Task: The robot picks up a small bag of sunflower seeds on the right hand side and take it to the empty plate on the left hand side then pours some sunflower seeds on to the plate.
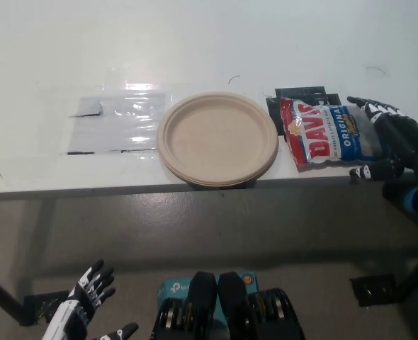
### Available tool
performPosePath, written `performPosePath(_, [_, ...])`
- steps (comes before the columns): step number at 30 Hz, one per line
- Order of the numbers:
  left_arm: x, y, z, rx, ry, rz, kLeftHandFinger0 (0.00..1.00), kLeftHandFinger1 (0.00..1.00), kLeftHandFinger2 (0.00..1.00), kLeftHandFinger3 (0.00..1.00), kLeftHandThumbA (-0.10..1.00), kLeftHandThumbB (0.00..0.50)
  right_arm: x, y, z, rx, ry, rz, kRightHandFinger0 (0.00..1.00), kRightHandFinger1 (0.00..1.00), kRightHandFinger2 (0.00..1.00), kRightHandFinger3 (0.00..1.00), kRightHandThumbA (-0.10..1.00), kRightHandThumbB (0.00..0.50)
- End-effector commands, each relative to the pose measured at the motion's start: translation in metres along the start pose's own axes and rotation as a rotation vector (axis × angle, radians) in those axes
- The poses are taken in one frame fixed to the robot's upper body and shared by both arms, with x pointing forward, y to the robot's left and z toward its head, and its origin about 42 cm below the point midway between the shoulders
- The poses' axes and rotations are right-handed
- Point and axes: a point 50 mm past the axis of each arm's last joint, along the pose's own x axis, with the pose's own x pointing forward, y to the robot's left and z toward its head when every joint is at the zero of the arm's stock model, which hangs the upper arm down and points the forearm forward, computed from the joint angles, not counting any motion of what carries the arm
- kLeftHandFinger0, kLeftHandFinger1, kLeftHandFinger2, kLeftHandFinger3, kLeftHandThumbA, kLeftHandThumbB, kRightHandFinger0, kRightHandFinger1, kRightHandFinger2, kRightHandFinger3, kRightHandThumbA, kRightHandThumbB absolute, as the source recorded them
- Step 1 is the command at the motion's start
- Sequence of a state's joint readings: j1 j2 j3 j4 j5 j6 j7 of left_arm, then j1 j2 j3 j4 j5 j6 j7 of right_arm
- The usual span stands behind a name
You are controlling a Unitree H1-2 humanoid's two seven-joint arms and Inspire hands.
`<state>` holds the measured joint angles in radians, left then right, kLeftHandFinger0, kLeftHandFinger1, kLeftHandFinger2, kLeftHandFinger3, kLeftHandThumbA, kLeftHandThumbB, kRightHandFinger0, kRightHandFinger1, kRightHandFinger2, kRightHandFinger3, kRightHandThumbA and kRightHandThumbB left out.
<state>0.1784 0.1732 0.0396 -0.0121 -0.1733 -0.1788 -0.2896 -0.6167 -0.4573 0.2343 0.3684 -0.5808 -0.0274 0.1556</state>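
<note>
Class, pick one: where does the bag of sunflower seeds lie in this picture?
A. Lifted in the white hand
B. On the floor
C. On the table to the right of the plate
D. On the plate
C: the bag of sunflower seeds lies flat on the table, just right of the empty plate.
</note>
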Motion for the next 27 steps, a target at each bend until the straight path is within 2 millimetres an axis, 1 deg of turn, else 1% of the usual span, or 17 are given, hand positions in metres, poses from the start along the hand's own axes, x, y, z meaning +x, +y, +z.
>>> performPosePath(1, [-0.0012,-0.0015,0.0058,-0.008,-0.034,-0.003,1.0,1.0,1.0,1.0,1.0,0.305,0.0147,-0.0297,0.0122,-0.025,-0.049,-0.07,1.0,1.0,1.0,1.0,1.0,0.409])
performPosePath(9, [-0.0007,-0.0018,0.0063,-0.008,-0.04,-0.002,1.0,1.0,1.0,1.0,1.0,0.301,0.0171,-0.0354,0.0156,-0.034,-0.036,-0.07,1.0,1.0,1.0,1.0,1.0,0.406])
performPosePath(11, [-0.001,-0.0018,0.0068,-0.003,-0.038,-0.002,1.0,1.0,1.0,1.0,1.0,0.307,0.0181,-0.0361,0.0157,-0.029,-0.032,-0.065,1.0,1.0,1.0,1.0,1.0,0.403])
performPosePath(15, [-0.0005,-0.002,0.0071,-0.002,-0.034,-0.001,1.0,1.0,1.0,1.0,1.0,0.315,0.0185,-0.0348,0.0139,-0.044,-0.03,-0.06,1.0,1.0,1.0,1.0,1.0,0.403])
performPosePath(21, [-0.001,-0.0007,0.0073,-0.001,-0.037,-0.001,1.0,1.0,1.0,1.0,1.0,0.306,0.0211,-0.0288,0.0112,-0.036,-0.024,-0.059,1.0,1.0,1.0,1.0,1.0,0.399])
performPosePath(27, [-0.0008,-0.0006,0.0062,-0.001,-0.039,0.002,1.0,1.0,1.0,1.0,1.0,0.314,0.0235,-0.0272,0.0101,-0.042,-0.018,-0.051,1.0,1.0,1.0,1.0,1.0,0.404])
